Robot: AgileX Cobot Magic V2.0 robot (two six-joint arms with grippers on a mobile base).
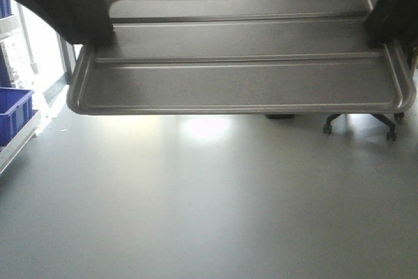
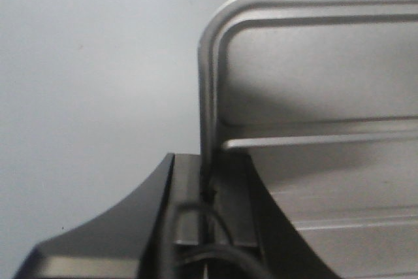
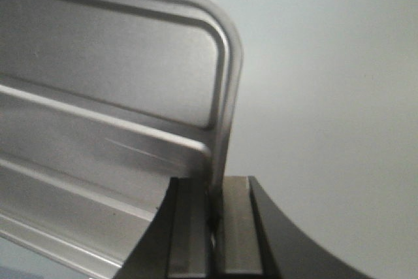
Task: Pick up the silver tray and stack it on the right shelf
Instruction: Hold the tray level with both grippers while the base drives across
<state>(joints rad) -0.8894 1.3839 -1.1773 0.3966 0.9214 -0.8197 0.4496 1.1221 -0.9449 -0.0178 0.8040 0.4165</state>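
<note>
The silver tray [image 1: 241, 73] hangs in the air across the top of the front view, above the grey floor, with two raised ridges along its base. My left gripper [image 1: 98, 34] is shut on its left short rim. My right gripper [image 1: 385, 31] is shut on its right short rim. In the left wrist view the tray [image 2: 313, 89] rises from between my left gripper's [image 2: 208, 191] jaws. In the right wrist view the tray [image 3: 111, 96] stands pinched in my right gripper [image 3: 215, 217]. The right shelf is out of view.
Blue bins [image 1: 12, 112] on a low rack stand at the far left. An office chair base [image 1: 366, 122] with castors stands behind the tray at the right. Bare grey floor [image 1: 209, 200] fills the lower front view.
</note>
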